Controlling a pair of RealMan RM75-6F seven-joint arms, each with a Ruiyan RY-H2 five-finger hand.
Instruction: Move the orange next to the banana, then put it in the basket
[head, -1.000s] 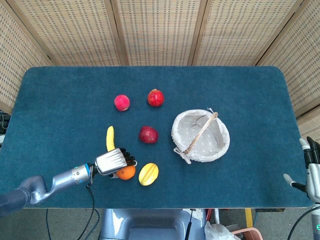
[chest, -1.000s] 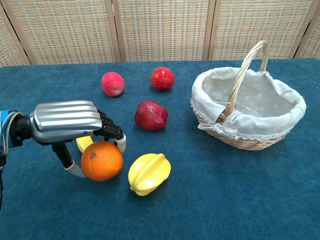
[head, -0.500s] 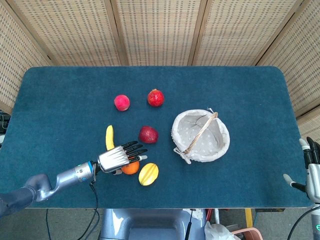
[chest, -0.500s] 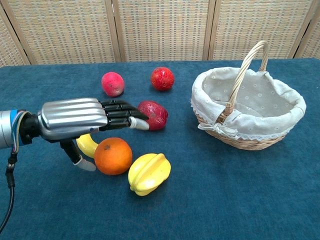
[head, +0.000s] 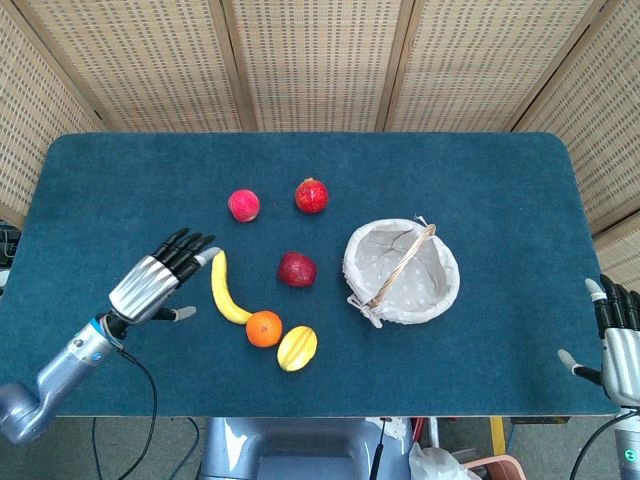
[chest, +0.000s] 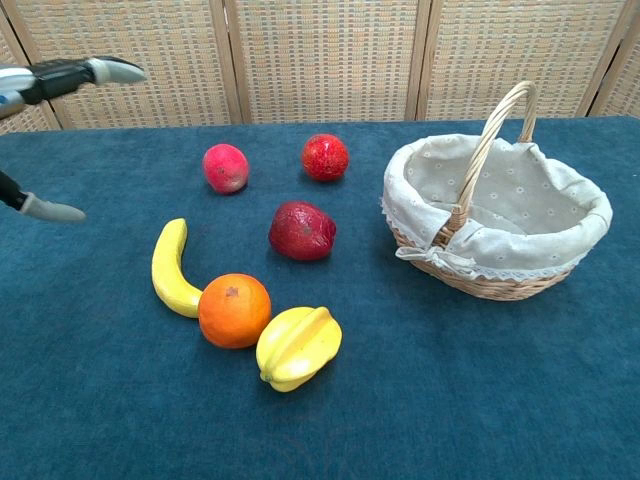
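The orange (head: 264, 329) (chest: 234, 310) lies on the blue table, touching the lower end of the banana (head: 227, 290) (chest: 171, 268), with a yellow star fruit (head: 297, 347) (chest: 298, 347) on its other side. The lined wicker basket (head: 402, 272) (chest: 497, 222) stands to the right with nothing in it. My left hand (head: 156, 281) (chest: 60, 80) is raised left of the banana, fingers spread, holding nothing. At the table's right edge my right hand (head: 617, 338) hangs open and holds nothing.
A dark red fruit (head: 296, 269) (chest: 302, 230) lies between the banana and the basket. A pink-red fruit (head: 243, 205) (chest: 225, 167) and a red pomegranate (head: 311, 195) (chest: 325, 157) sit farther back. Woven screens close off the rear.
My left hand let go of the orange, opened, and drew back up and to the left. The orange now rests free against the banana's end.
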